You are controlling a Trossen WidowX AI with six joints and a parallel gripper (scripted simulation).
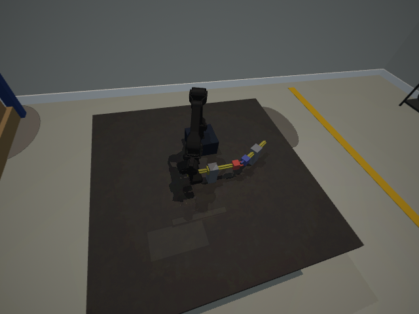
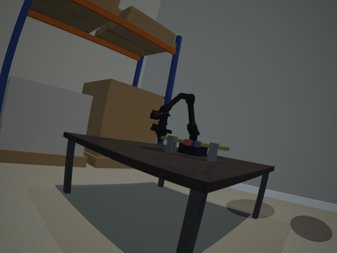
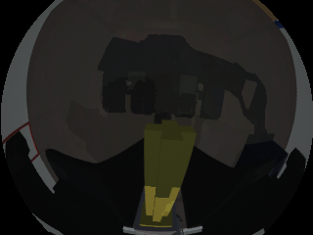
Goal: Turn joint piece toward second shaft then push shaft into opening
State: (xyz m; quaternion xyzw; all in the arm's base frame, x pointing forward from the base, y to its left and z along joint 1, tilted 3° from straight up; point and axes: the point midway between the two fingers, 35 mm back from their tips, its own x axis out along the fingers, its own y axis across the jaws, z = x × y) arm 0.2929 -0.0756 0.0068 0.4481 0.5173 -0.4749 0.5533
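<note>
The second shaft (image 1: 224,167) (image 2: 178,140) (image 3: 168,157), yellow, passes through the grey left block (image 1: 212,173) (image 2: 170,144). Its collar (image 1: 207,168) sits against or very near that block's outer face. Its inner end meets the red joint piece (image 1: 236,164) (image 2: 187,142); how deep it sits inside is hidden. The red piece is hinged to a blue piece (image 1: 245,159) (image 2: 197,144) on the first shaft (image 1: 262,144) (image 2: 223,148), in the right block (image 1: 256,148) (image 2: 212,152). My gripper (image 1: 193,173) (image 2: 160,139) (image 3: 163,141) is shut on the second shaft near its outer end.
The dark arm base box (image 1: 209,145) (image 2: 192,150) stands behind the shafts. Both blocks stand on the dark table (image 1: 270,236) (image 2: 136,155). Shelving with boxes (image 2: 148,24) stands beyond the table in the exterior view.
</note>
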